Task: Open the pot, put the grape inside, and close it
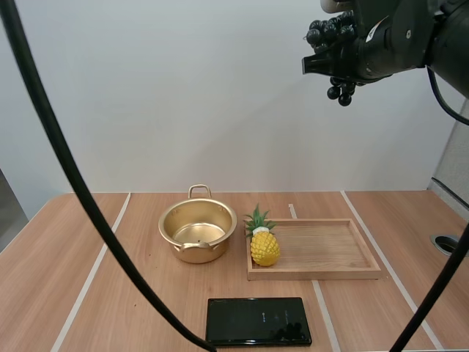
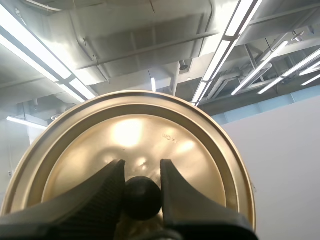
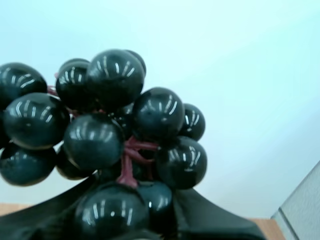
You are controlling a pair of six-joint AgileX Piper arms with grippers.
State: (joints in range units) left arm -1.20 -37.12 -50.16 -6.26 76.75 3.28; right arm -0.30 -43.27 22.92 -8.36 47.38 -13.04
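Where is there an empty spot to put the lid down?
Bare table left of the pot, and the wooden tray right of the pineapple. Crowded in the middle: pot, pineapple and black slab sit close.

Lid (image 2: 150, 125) rim (behind left hand (image 2: 142, 170)) hidden

Pot (image 1: 173, 236) just left of tray (image 1: 322, 251)

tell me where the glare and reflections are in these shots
High view: the open pot has a bright patch on its inner floor, and the glossy black slab near the table's front edge shows faint specks. Left wrist view: soft hot spots spread across the golden lid near its black knob. Right wrist view: each berry of the grapes carries streaked white highlights.
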